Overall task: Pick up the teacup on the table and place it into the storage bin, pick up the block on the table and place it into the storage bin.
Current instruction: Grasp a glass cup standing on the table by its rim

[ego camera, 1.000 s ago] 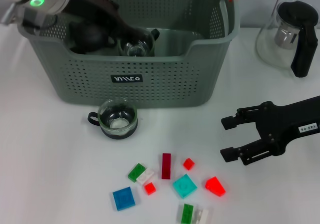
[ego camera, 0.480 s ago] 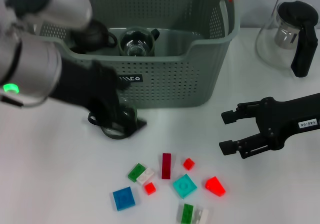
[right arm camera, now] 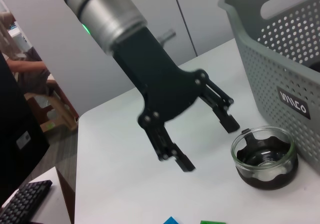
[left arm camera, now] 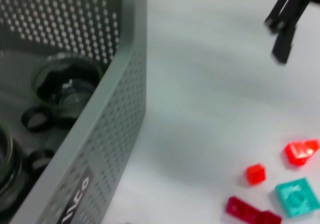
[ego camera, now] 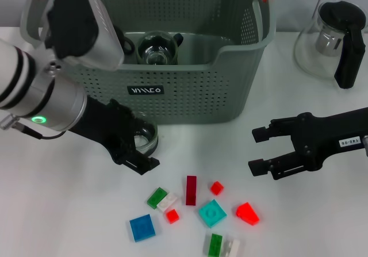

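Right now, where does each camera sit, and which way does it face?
Head view: high, facing down at the storage bin; both arms show.
Left wrist view: beside the bin wall, facing teacups inside and blocks; no own fingers.
Right wrist view: low, facing the open left gripper beside the teacup.
Shared: storage bin, teacup.

Left arm: white link with black bands, silver metal cuff, green LED ring, matte black wrist. Left hand (ego camera: 140, 144): black, two flat fingers. Right hand (ego camera: 257, 150): black, white label at 3 o'clock.
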